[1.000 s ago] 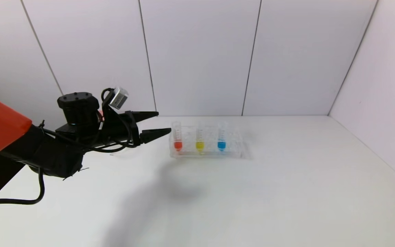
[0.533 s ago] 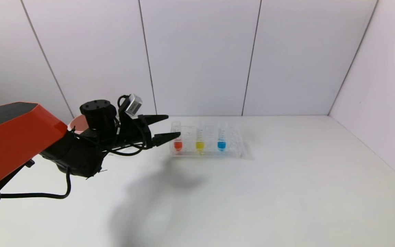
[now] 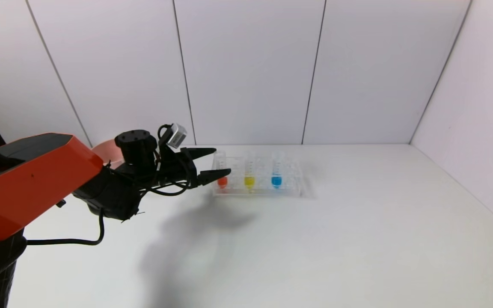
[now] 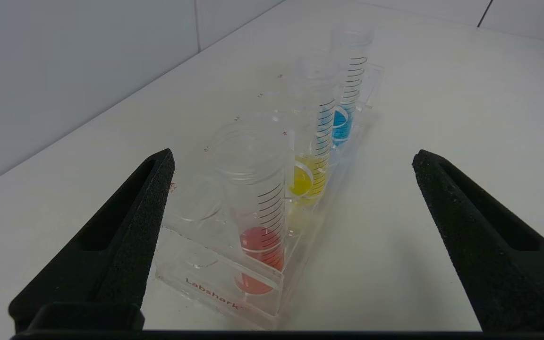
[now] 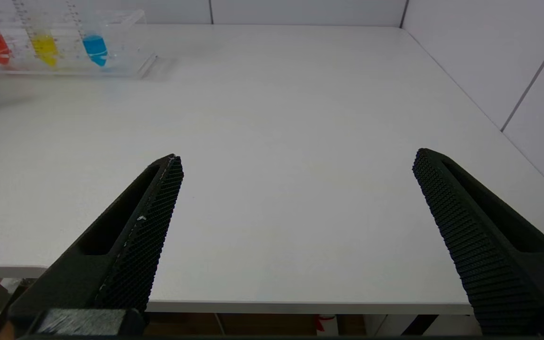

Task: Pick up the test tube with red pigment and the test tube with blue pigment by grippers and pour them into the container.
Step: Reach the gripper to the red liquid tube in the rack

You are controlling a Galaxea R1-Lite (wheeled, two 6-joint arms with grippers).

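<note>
Your left gripper (image 3: pixel 216 161), jaws spread wide, brackets the test tube with red pigment (image 4: pixel 259 198), upright in the rack (image 4: pixel 215 293) on the bench. You're approaching: next, close on it.

Red tube (image 3: pixel 221 181), blue tube (image 3: pixel 276 181), yellow tube (image 3: pixel 249 181), black tool (image 3: pixel 220 161).

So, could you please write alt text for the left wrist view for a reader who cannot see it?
The open left claw frames a clear rack on a white table, its fingers clear of the tubes. Three graduated test tubes stand upright in a row: red nearest, then yellow, then blue.
</note>
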